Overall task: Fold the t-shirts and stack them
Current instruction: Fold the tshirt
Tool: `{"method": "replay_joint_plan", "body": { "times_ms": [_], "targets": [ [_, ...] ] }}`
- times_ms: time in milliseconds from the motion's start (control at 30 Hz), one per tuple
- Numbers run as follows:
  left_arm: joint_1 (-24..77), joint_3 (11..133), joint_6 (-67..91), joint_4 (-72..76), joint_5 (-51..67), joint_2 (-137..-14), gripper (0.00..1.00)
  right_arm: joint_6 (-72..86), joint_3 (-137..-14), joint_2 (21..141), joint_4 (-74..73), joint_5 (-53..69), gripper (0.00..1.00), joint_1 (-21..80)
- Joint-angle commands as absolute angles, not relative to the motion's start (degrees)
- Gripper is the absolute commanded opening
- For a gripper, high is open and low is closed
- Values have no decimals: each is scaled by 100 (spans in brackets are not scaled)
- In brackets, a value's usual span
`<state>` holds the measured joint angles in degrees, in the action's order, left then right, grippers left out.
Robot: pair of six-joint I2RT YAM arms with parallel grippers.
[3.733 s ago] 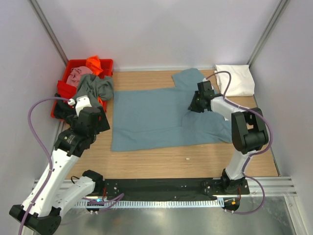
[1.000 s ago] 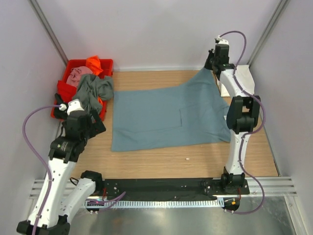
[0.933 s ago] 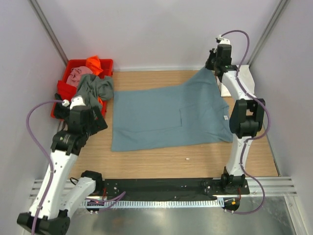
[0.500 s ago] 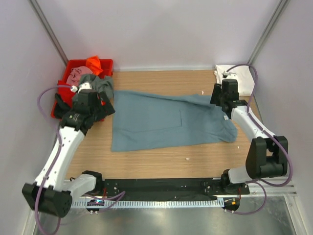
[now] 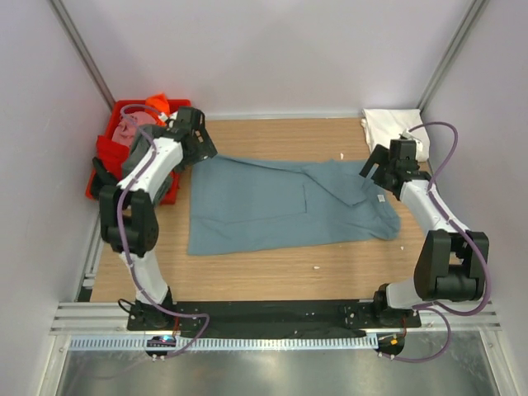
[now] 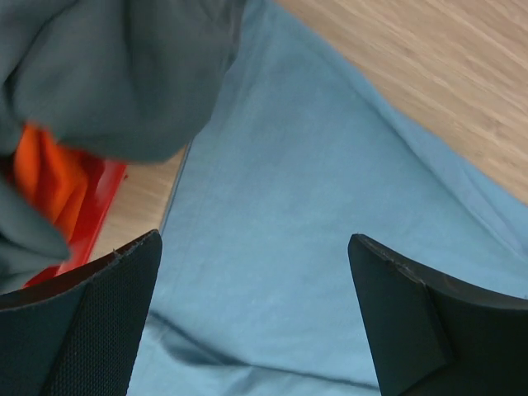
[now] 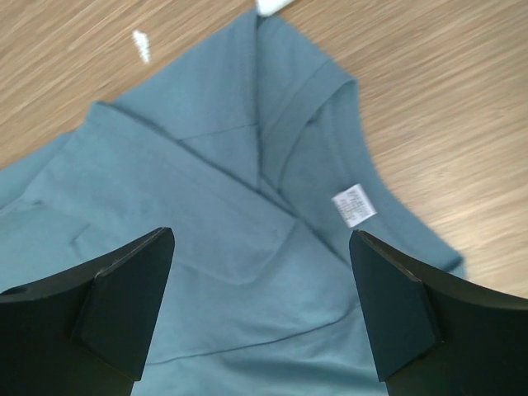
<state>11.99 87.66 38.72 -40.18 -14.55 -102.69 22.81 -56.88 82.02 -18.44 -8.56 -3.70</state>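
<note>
A dusty teal-blue t-shirt (image 5: 280,202) lies spread on the wooden table, its far edge folded over toward the near side. Its white neck label (image 7: 353,204) faces up. My right gripper (image 5: 371,171) hovers open above the shirt's right end (image 7: 231,247), with nothing between its fingers. At the shirt's far-left corner (image 6: 272,206) my left gripper (image 5: 202,150) is also open and empty, beside the tub. A folded white t-shirt (image 5: 394,130) lies at the far right. Grey-green (image 6: 107,74), pink (image 5: 132,125) and orange (image 5: 158,105) t-shirts are heaped in the tub.
The red plastic tub (image 5: 101,161) stands at the far left against the wall, its rim (image 6: 87,210) just left of my left gripper. A small white scrap (image 5: 316,266) lies on the bare wood near the shirt's front edge. Walls close in on both sides.
My right gripper brought the shirt's far-right edge down toward the near side, opened and let it go. My left arm swung up from the near left to the shirt's far-left corner.
</note>
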Motion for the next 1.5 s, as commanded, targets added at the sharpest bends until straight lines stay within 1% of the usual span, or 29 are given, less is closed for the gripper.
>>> {"method": "replay_joint_plan", "body": {
  "times_ms": [0, 33, 67, 100, 133, 200, 233, 300, 400, 567, 633, 667, 733, 767, 833, 867, 967, 1033, 1100, 1167, 1233, 1400, 1467],
  "targets": [
    [1204, 10084, 3973, -4358, -1696, -11028, 95, 2680, -5696, 7963, -1617, -79, 93, -316],
    [1204, 10420, 3990, -4664, -1714, -11622, 95, 2689, -5530, 7867, -1600, 112, 93, -299],
    [1213, 10763, 3973, -4797, -1705, -11889, 95, 2689, -5467, 7823, -1591, 123, 93, -290],
    [1222, 11393, 3964, -4903, -1722, -12179, 95, 2655, -5406, 7770, -1600, 132, 93, -273],
    [1230, 11721, 3964, -5148, -1731, -12651, 95, 2637, -5301, 7683, -1608, 141, 93, -255],
    [1213, 12381, 3990, -5439, -1923, -13172, 96, 2558, -5212, 7594, -1661, 158, 93, -237],
    [1213, 13028, 4060, -5745, -1968, -13671, 96, 2549, -5125, 7542, -1679, 167, 93, -211],
    [1204, 13820, 4131, -5958, -1995, -14061, 95, 2522, -5028, 7410, -1679, 176, 93, -211],
    [1195, 14167, 4236, -6003, -2004, -14528, 93, 2627, -4835, 7199, -1635, 184, 93, -193],
    [1195, 14019, 4333, -5643, -2057, -14712, 85, 2654, -4755, 7163, -1503, 167, 94, -185],
    [1204, 14019, 4342, -5634, -2004, -14835, 78, 2654, -4868, 7356, -1520, 44, 94, -185],
    [1204, 14001, 4333, -5625, -1995, -14897, 66, 2672, -4895, 7435, -1512, 35, 94, -185],
    [1204, 13940, 4307, -5581, -1986, -14924, 52, 2742, -4992, 7733, -1416, 26, 94, -185],
    [1213, 13835, 4289, -5555, -1969, -14915, 41, 2768, -5036, 7856, -1389, 35, 94, -185],
    [1222, 13738, 4193, -5493, -1977, -14836, 34, 2777, -5159, 8199, -1319, 70, 92, -185],
    [1222, 13624, 4166, -5493, -2004, -14792, 29, 2769, -5203, 8313, -1284, 44, 92, -185],
    [1222, 13352, 4096, -5432, -2065, -14590, 17, 2751, -5387, 8762, -1240, 26, 87, -193],
    [1222, 13228, 4052, -5362, -2074, -14432, 11, 2777, -5458, 9060, -1152, 70, 80, -193],
    [1222, 13078, 4043, -5335, -2031, -14344, 10, 2804, -5519, 9228, -1081, 123, 76, -193],
    [1222, 13025, 4017, -5335, -1969, -14274, 8, 2812, -5581, 9413, -1090, 79, 74, -193],
    [1222, 13017, 3973, -5352, -1855, -14256, 7, 2812, -5607, 9527, -994, 70, 68, -193],
    [1222, 12876, 3946, -5388, -1846, -14168, 5, 2786, -5713, 9808, -958, 26, 61, -193],
    [1222, 12762, 3946, -5344, -1846, -14081, 5, 2786, -5739, 9896, -914, 35, 56, -193]
  ]
}}
